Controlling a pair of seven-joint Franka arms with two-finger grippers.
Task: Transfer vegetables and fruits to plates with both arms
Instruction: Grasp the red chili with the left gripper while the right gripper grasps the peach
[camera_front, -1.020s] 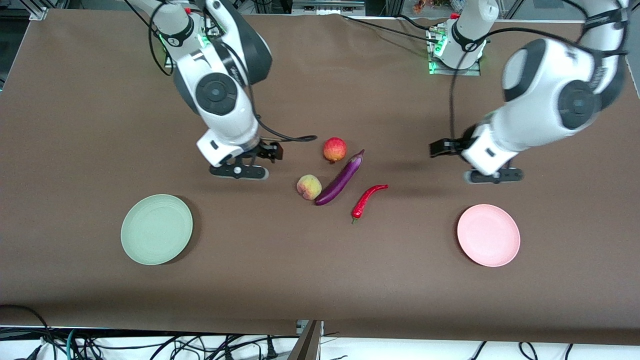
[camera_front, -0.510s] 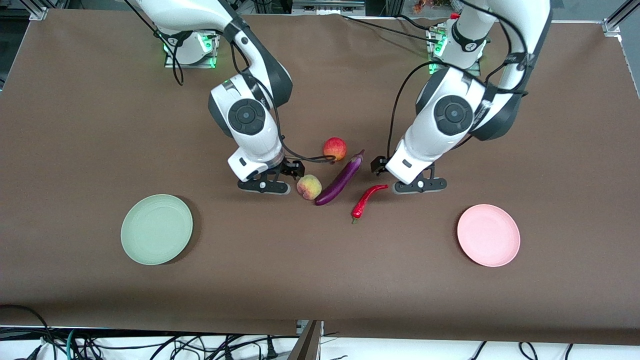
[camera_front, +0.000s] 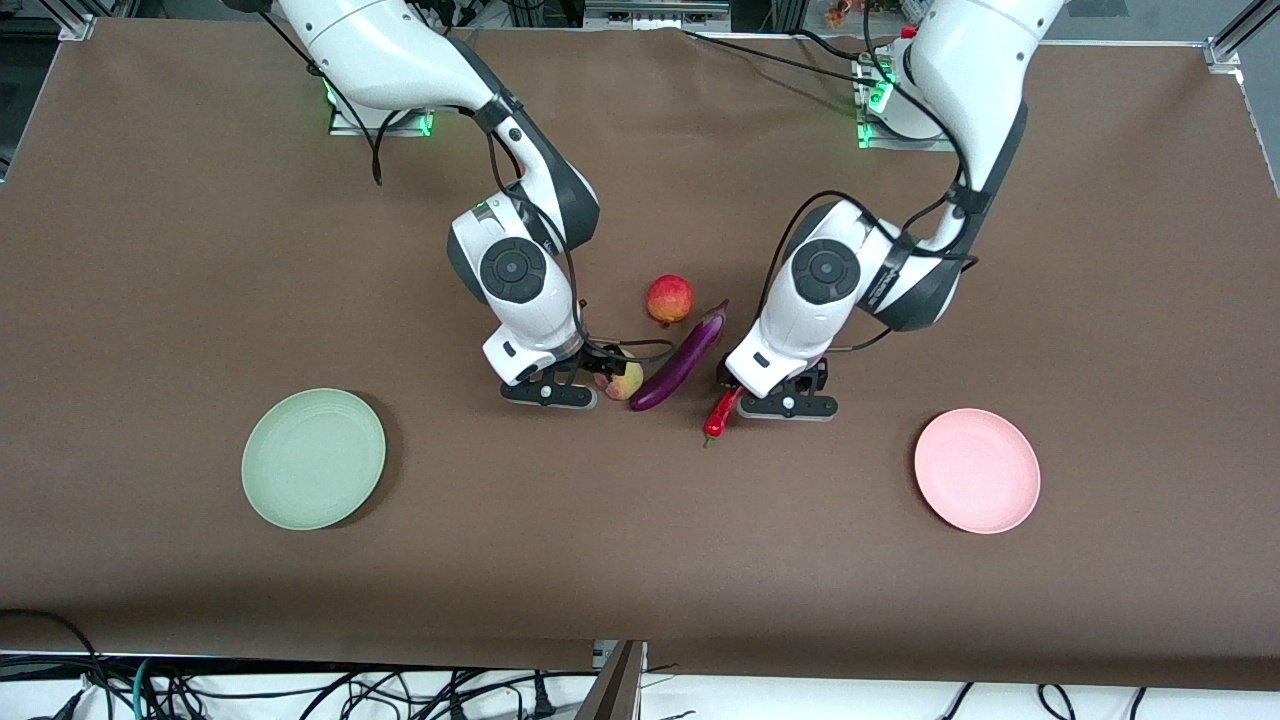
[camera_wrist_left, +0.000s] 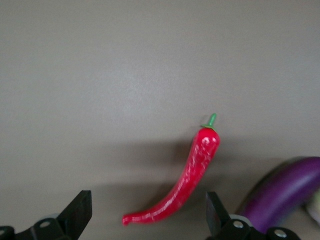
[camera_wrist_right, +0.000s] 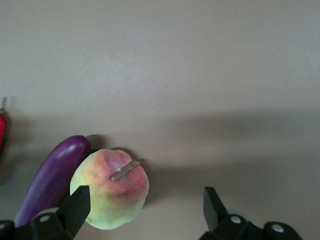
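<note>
Plates: green plate (camera_front: 313, 458) and pink plate (camera_front: 977, 470) lie nearest, bare.
Left claw (camera_front: 790, 404): spread wide over chili (camera_front: 722, 412), whose long axis crosses the gap.
Right claw (camera_front: 551, 392): released, peach (camera_front: 625, 380) off-centre toward one finger.
Farther: eggplant (camera_front: 683, 361), apple (camera_front: 669, 298).

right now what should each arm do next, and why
Probably lower both. The left gripper hangs open over the curved red chili pepper, and the right gripper hangs open over the pale yellow-pink peach. Neither is gripped yet; the peach sits off-centre, so shift first.
</note>
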